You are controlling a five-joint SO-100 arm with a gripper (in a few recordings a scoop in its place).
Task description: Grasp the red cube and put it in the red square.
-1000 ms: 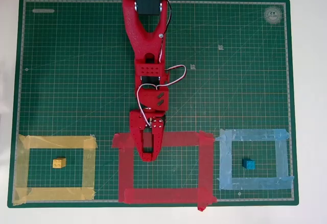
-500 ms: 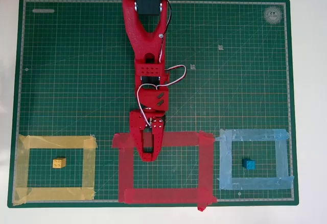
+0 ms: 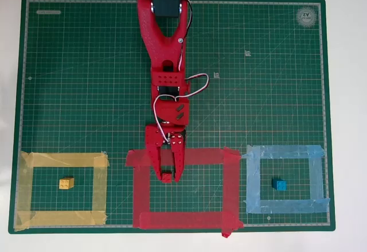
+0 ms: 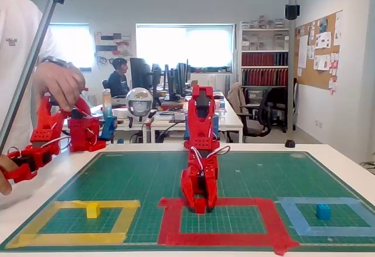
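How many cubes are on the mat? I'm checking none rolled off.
3: the yellow cube inside the yellow tape outline, the blue cube inside the light blue tape outline, the red cube between the gripper fingers.

My white table (image 3: 347,114) carries a green cutting mat (image 3: 86,80). Three tape outlines sit along the mat's six o'clock edge: yellow outline (image 3: 26,189) toward eight o'clock, red square (image 3: 229,189) at six, light blue outline (image 3: 315,177) toward four. A yellow cube (image 3: 66,183) lies inside the yellow one, a blue cube (image 3: 279,185) inside the blue.

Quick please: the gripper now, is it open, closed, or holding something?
Gripper: jaws parted around the red cube, inside the red square; whether it grips the cube cannot be told.
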